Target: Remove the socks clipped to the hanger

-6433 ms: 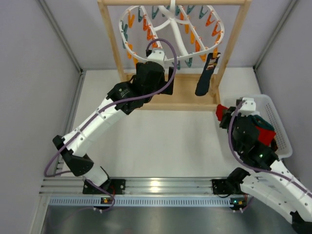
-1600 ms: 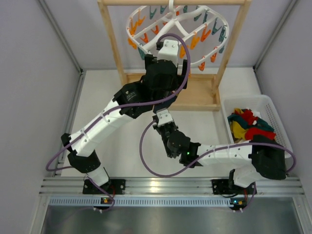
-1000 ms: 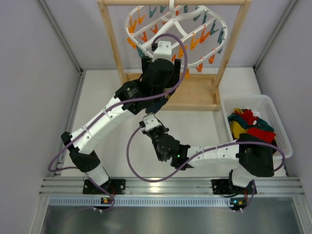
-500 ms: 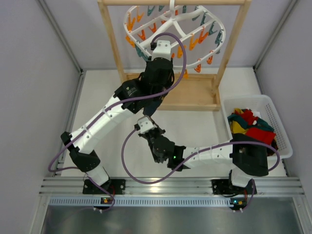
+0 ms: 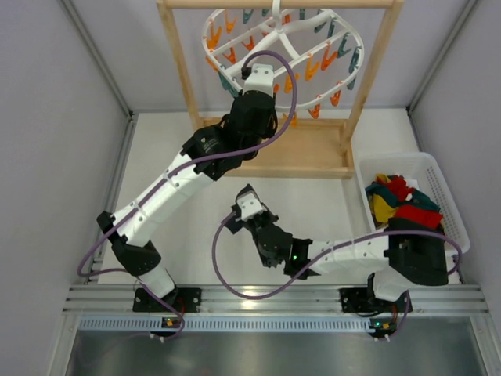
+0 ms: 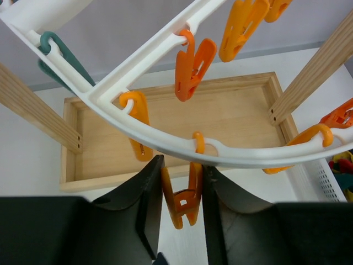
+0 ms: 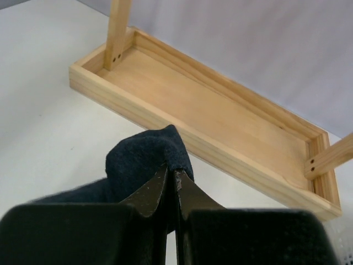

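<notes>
The white hanger (image 5: pixel 270 35) hangs from the wooden stand, fringed with orange and teal clips. No socks show on it. My left gripper (image 5: pixel 250 69) reaches up under its ring (image 6: pixel 248 157). In the left wrist view that gripper (image 6: pixel 182 163) is shut on an orange clip (image 6: pixel 185 207), one finger pressing each side. My right gripper (image 5: pixel 241 205) is out over the table in front of the stand. It (image 7: pixel 171 168) is shut on a fold of a dark navy sock (image 7: pixel 143 154), which bulges above the jaws.
A white basket (image 5: pixel 450 211) at the right edge holds several socks (image 5: pixel 399 200) in red, yellow and teal. The stand's wooden base tray (image 5: pixel 313 153) lies behind the right gripper, its posts (image 5: pixel 368 78) rising at each end. Grey walls close in both sides.
The left gripper has closed on the orange clip. The right gripper, now holding the dark sock, swung left and then back right and nearer. The hanger has turned slightly.
</notes>
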